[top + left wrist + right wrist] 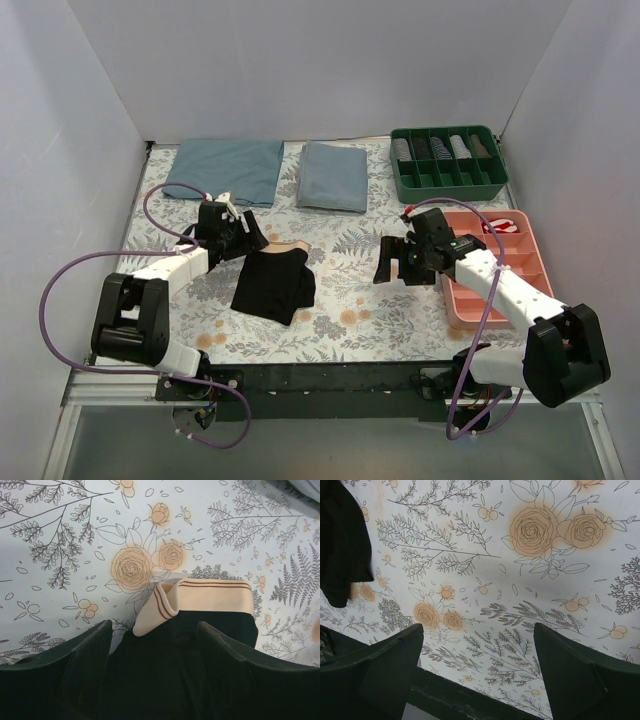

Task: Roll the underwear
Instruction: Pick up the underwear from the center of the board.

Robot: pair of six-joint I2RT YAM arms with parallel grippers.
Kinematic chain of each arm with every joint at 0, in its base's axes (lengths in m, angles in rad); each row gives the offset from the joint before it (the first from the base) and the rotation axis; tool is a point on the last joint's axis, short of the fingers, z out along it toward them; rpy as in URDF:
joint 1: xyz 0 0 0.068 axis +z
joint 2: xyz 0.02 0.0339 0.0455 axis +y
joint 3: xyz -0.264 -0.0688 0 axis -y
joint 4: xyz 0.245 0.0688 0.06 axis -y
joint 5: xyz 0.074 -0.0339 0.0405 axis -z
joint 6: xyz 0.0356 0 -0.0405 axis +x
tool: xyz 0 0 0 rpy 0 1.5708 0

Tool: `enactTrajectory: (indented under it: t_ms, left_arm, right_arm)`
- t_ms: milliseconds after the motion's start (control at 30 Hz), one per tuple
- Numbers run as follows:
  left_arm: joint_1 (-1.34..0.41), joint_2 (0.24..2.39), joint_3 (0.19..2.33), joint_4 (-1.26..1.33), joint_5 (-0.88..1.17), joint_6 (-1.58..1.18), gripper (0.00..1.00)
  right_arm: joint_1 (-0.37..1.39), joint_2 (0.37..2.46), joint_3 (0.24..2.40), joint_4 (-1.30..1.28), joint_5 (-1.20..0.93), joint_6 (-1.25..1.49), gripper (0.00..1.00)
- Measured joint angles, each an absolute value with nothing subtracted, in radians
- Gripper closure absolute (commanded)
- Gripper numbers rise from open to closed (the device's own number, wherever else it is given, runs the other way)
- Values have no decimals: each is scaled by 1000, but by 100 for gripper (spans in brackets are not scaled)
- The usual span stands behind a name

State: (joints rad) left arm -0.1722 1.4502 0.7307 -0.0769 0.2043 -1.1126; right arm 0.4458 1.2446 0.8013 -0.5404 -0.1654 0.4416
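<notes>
Covering the whole work surface, the flower-printed table (370,320) carries the underwear (273,285) left of centre, a flattish, slightly rumpled black heap with no roll showing anywhere in it. I judge the task barely begun, at most at the stage of laying the garment out. Whether it is already folded in on itself I cannot tell from above. The left gripper (154,630) hovers low at the waistband end, its jaws spread wide with nothing clamped between them; whether it touches the fabric is unclear. The right gripper (479,630) hangs well apart to the right, over bare table between the garment and the pink tray (525,258), likewise wide open and empty. The tan waistband (215,596) lies flat except for one corner (159,609), which is turned over on itself. What is left, as I read it: flatten that corner, take one end, and roll the full length.
</notes>
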Motion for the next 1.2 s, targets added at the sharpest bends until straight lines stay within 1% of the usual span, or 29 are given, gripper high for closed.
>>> enactTrajectory:
  t_ms: [100, 200, 233, 333, 367, 433, 467, 533, 600, 667, 733, 800, 967, 1067, 1200]
  left_arm:
    - [-172, 1470, 731, -78, 198, -1097, 40]
    - [-172, 1470, 738, -75, 198, -1082, 49]
    - [-172, 1470, 740, -74, 198, -1078, 56]
    - [-172, 1470, 742, -73, 200, -1071, 60]
    - [-172, 1470, 742, -73, 203, -1069, 65]
    - [-172, 1470, 742, -73, 206, -1070, 67]
    - [-172, 1470, 742, -73, 210, -1067, 70]
    - [-172, 1472, 743, -74, 218, -1066, 71]
    - [-172, 1482, 749, -73, 224, -1063, 82]
    - [-172, 1493, 751, -71, 226, -1063, 85]
    - [-172, 1499, 751, -71, 230, -1063, 95]
    - [-172, 1500, 752, -72, 233, -1063, 100]
    - [-172, 1500, 767, -82, 248, -1063, 100]
    - [-172, 1495, 793, -101, 293, -1073, 100]
    - [-205, 1470, 888, -160, 368, -1112, 100]
  right_arm:
    - [450, 1249, 801, -535, -173, 443, 1]
    - [455, 1251, 801, -521, -184, 448, 1]
    - [456, 1251, 801, -518, -186, 449, 1]
    - [463, 1252, 801, -513, -189, 456, 2]
    - [466, 1252, 801, -511, -191, 459, 2]
    - [468, 1252, 801, -506, -193, 465, 2]
    - [470, 1253, 801, -502, -195, 468, 2]
    - [473, 1253, 801, -494, -201, 471, 2]
    - [473, 1252, 801, -490, -207, 473, 2]
    - [474, 1253, 800, -486, -214, 475, 2]
    - [474, 1253, 792, -476, -218, 476, 2]
    - [474, 1256, 784, -472, -221, 477, 2]
    - [475, 1260, 768, -467, -228, 485, 2]
    - [478, 1261, 767, -463, -231, 492, 2]
    - [479, 1259, 755, -451, -215, 502, 1]
